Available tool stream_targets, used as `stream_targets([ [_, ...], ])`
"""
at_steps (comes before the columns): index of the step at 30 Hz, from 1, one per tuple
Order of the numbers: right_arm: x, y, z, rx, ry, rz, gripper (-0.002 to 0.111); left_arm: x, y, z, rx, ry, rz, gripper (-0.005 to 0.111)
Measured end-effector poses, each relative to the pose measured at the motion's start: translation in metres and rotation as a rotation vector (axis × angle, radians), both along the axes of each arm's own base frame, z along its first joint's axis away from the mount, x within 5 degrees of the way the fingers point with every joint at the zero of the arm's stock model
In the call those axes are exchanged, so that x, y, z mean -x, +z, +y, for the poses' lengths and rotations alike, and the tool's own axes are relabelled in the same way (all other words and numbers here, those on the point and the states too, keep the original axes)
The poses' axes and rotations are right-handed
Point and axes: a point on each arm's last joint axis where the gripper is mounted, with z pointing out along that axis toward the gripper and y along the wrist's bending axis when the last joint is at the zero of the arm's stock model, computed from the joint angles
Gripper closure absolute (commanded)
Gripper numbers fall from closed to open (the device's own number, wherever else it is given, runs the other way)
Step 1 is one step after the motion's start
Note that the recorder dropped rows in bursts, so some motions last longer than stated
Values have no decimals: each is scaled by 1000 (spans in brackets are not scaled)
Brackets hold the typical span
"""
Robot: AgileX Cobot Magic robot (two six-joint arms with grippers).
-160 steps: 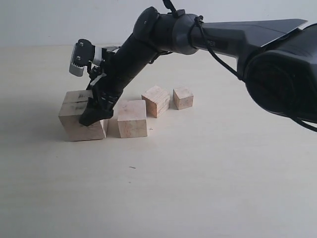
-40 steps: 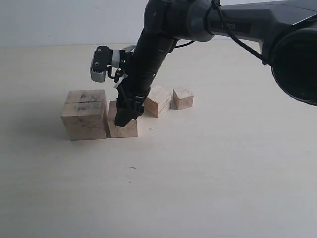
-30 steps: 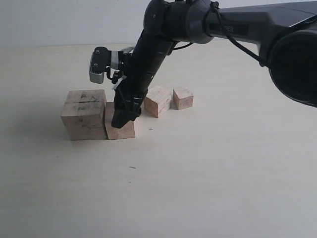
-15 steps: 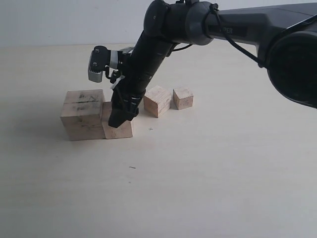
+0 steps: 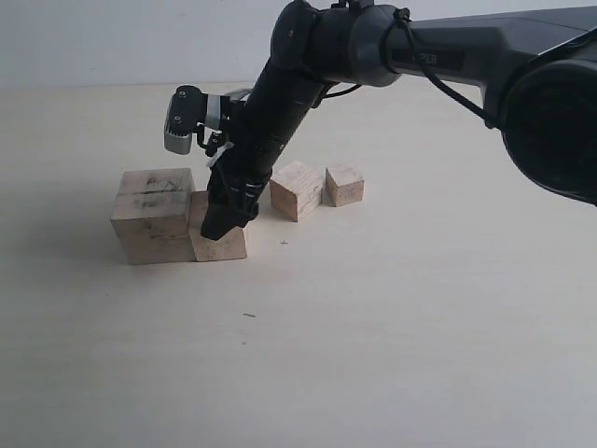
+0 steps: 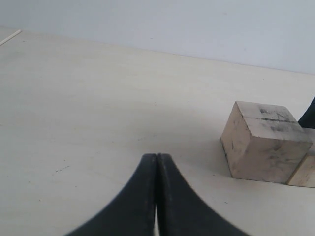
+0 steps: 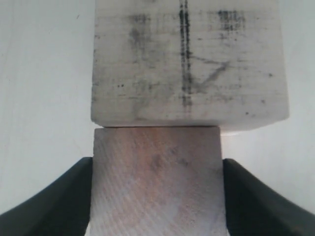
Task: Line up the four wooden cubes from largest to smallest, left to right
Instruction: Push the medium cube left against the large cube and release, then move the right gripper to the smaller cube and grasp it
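The right gripper [image 5: 225,222] is clamped on the second-largest cube [image 5: 220,248], which touches the right face of the largest cube [image 5: 151,229]. The third cube [image 5: 295,189] and smallest cube [image 5: 344,185] stand just beside each other, farther back and to the right. The left gripper [image 6: 156,191] has its jaws together above the table [image 6: 74,98].

largest cube [image 5: 149,219] — pale, dark pencil smudges; second cube [image 5: 222,248] plain; right gripper [image 5: 226,224] black.
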Motion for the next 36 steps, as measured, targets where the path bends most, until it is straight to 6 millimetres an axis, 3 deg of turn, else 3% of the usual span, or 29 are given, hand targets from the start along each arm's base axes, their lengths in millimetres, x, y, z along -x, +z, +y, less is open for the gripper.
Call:
stream_targets([
  [11, -1, -7, 0, 7, -7, 6, 25, 0, 0, 0, 0, 0, 0, 107],
  [21, -1, -8, 1, 11, -52, 26, 10, 0, 0, 0, 0, 0, 0, 107],
  [31, 0, 48, -4, -30, -99, -52, 11, 0, 0, 0, 0, 0, 0, 107],
  [34, -3, 70, -15, 37, -211, -103, 14, 0, 0, 0, 0, 0, 0, 107],
  [36, -6, 73, -21, 91, -269, -138, 14, 0, 0, 0, 0, 0, 0, 107],
])
